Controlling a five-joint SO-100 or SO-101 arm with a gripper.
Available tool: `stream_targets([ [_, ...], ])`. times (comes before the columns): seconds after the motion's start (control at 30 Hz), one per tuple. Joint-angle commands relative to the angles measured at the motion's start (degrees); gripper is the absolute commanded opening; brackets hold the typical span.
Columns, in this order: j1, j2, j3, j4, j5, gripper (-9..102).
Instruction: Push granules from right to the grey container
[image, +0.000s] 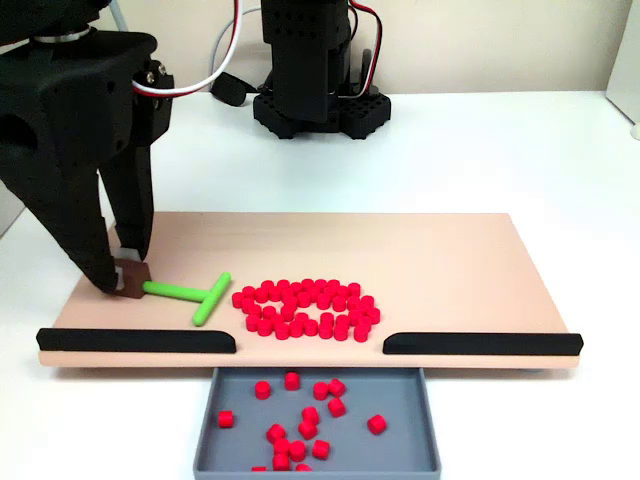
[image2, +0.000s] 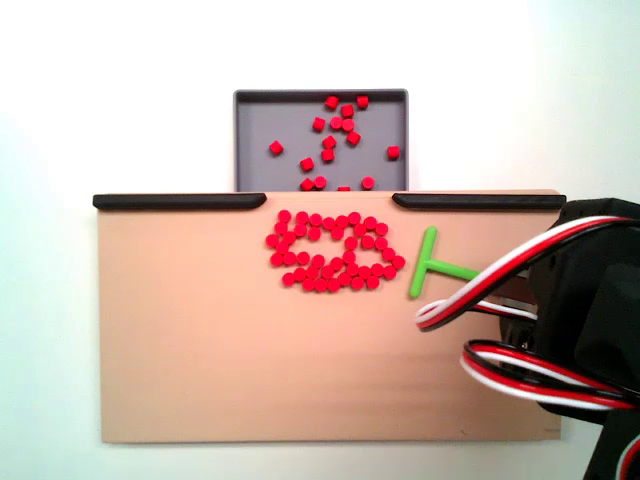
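Gripper (image: 122, 282), black and two-fingered, low at the left of a fixed view, clenched on a small brown block at the end of a green T-shaped plastic pusher (image: 195, 294). T-bar lying on the board just left of the pile, apart from it by a narrow gap. In another fixed view, pusher (image2: 432, 263) just right of the pile, its stem running under the arm's red, white and black wires at lower right.

Granules (image: 306, 308): small bright red plastic cubes, several dozen packed in one flat oval cluster at centre of the wide tan board (image: 460, 265); too many and too tight for an exact count. Same cluster (image2: 333, 250) in the top-down view sits just below the gap, upper middle of frame.

Two black strips along the board's front edge, one (image: 137, 340) lower left, one (image: 482, 343) lower right, leaving one open gap between them. Cluster directly behind that gap, near the edge. Bare board well to the right of the pile and behind it.

One shallow grey rectangular plastic tray (image: 218, 415) at bottom centre, tucked under the gap, narrower than the board. About fifteen loose red cubes (image2: 335, 135) scattered inside, mostly centre and right in the top-down view; left part of the tray (image2: 255, 140) nearly bare.
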Motion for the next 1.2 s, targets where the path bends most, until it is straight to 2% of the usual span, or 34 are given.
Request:
stream_targets([
  [0.0,-0.53,0.53,-1.85,-0.09,-18.28,0],
  [0.5,-2.2,0.88,-1.85,0.0,-12.83,0],
  [1.17,-3.87,1.23,-1.85,-0.09,2.81,0],
])
